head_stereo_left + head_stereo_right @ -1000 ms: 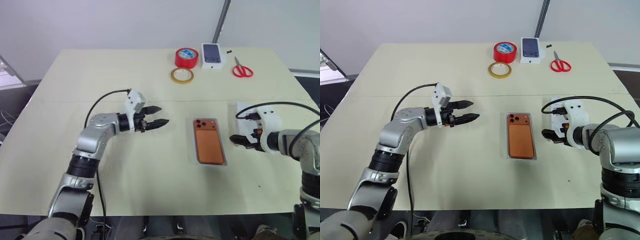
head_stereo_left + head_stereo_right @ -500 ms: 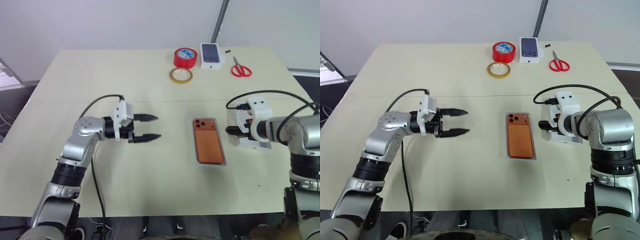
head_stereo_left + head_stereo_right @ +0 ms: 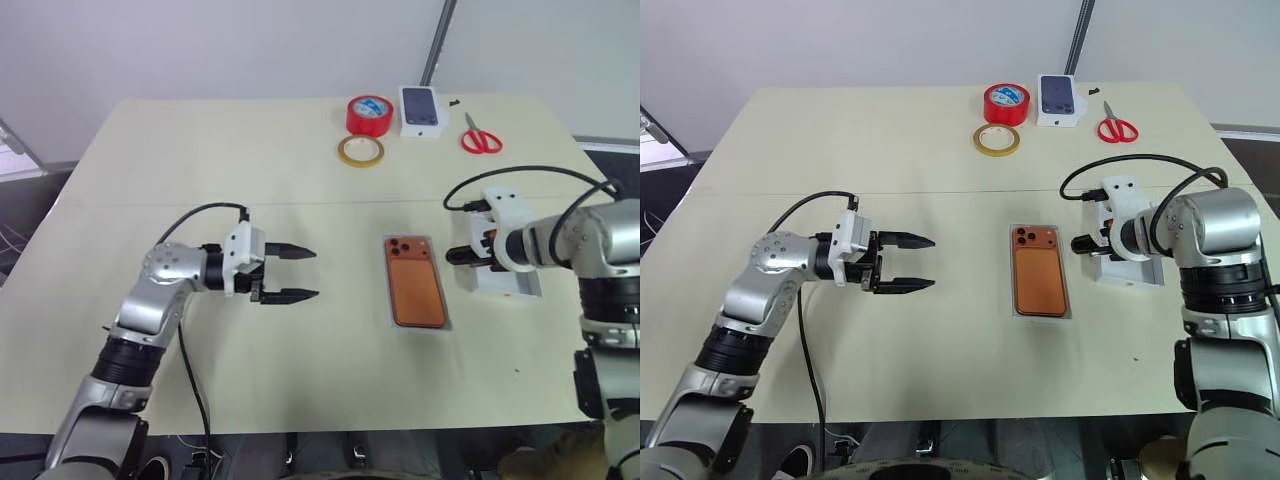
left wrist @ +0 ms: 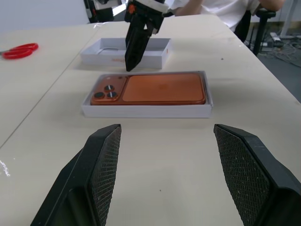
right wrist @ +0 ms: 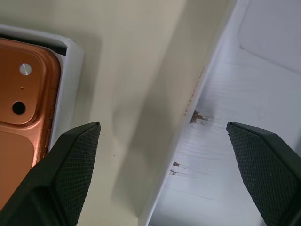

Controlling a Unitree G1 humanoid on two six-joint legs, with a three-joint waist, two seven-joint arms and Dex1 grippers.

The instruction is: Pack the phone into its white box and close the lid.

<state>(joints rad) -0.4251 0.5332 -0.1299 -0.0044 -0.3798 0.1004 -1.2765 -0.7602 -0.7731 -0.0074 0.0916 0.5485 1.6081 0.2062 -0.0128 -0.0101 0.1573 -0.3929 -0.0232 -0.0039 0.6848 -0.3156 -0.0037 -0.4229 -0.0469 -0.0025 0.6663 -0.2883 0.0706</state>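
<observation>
- Cream counter (image 3: 200, 160): phone (image 3: 416, 283) already lies in white box (image 3: 393, 322), frame centre.
- Right tool (image 3: 1087, 243), spread wide and empty, hangs over lid (image 3: 1132, 274), likely to fetch it.
- Left tool (image 3: 298, 274) waits open, empty, centre-left.

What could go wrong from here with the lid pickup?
1. The right gripper, open, straddles the near wall of the lid; a shallow bite on that thin wall could slip or tip it.
2. The lid lies close beside the box with the phone; dragging it could nudge the box.
3. The open left gripper hangs apart, so nothing steadies the box.
</observation>
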